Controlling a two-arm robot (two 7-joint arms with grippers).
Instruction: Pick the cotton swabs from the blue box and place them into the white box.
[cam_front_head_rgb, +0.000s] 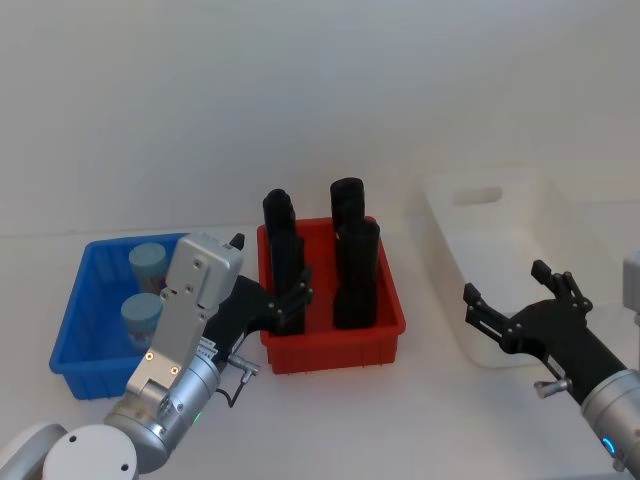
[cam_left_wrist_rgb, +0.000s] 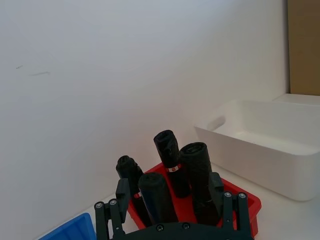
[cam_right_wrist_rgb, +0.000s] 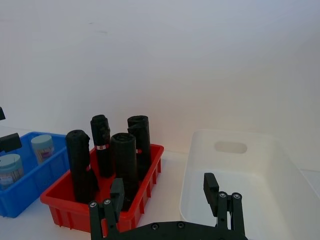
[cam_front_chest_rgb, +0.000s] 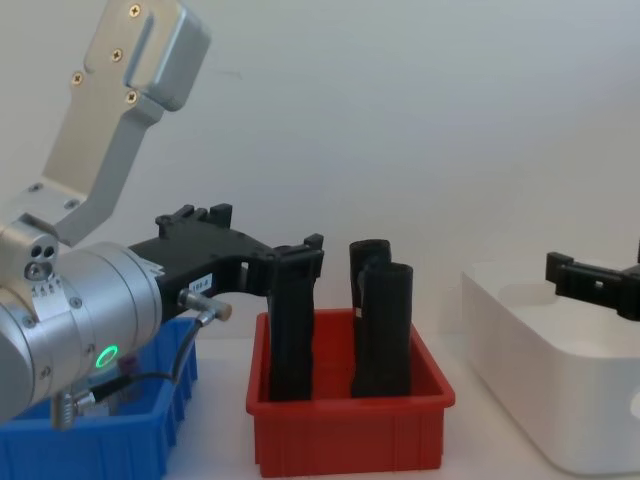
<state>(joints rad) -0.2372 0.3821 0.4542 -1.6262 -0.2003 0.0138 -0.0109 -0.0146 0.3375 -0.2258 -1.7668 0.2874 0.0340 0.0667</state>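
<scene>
In the blue box (cam_front_head_rgb: 90, 380) two cotton swabs (cam_front_head_rgb: 141, 312) stood upright, so the left gripper (cam_front_head_rgb: 298, 298), spread empty by the red bin (cam_front_head_rgb: 330, 352) just right of them, would best swing left and descend squarely over one lid, while the right gripper (cam_front_head_rgb: 505, 285), likewise spread, hung before the white box (cam_front_head_rgb: 445, 235).

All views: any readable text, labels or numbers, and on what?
No text can be read with confidence.
White sticker on the left gripper: a few printed characters, too blurred to read.
Bands on the black rolls: white with a red mark, too small to read.
Labels on the cotton swabs: too small to read.
Blue box, red bin, white box: no markings seen.
</scene>
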